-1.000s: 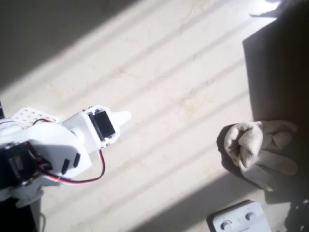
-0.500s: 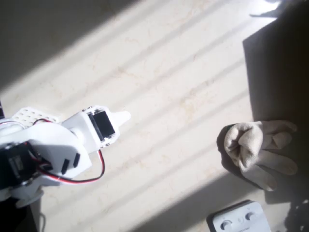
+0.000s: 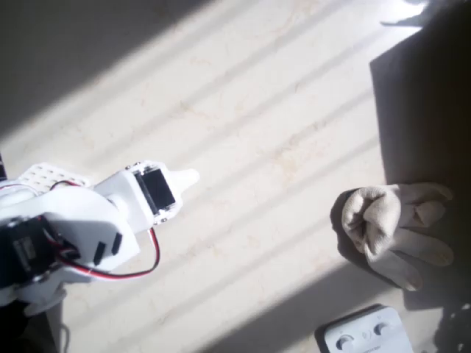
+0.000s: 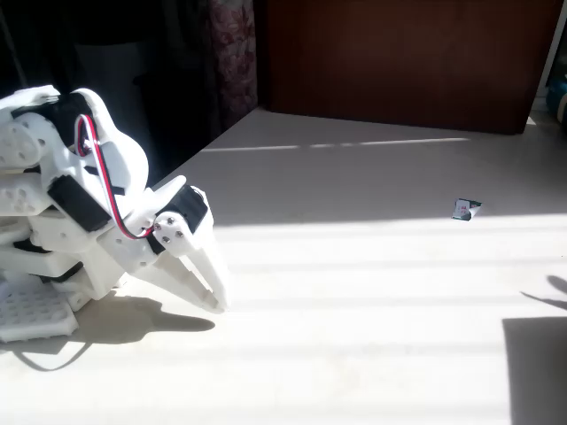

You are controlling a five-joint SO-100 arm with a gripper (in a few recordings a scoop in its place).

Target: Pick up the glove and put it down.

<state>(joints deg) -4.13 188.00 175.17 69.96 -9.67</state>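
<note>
The cream glove (image 3: 390, 224) lies bunched on the pale table at the right of the overhead view, half in sun and half in shadow, its stubby fingers pointing right. My white gripper (image 3: 190, 179) is far to its left, folded back near the arm's base, with nothing in it. In the fixed view the gripper (image 4: 213, 297) points down at the table, tips just above the surface, and its two fingers lie together, shut.
A white plastic box with round buttons (image 3: 364, 334) sits at the bottom edge just below the glove. A small green-and-white card (image 4: 464, 210) lies far out on the table. A dark wooden panel (image 4: 399, 62) stands behind the table.
</note>
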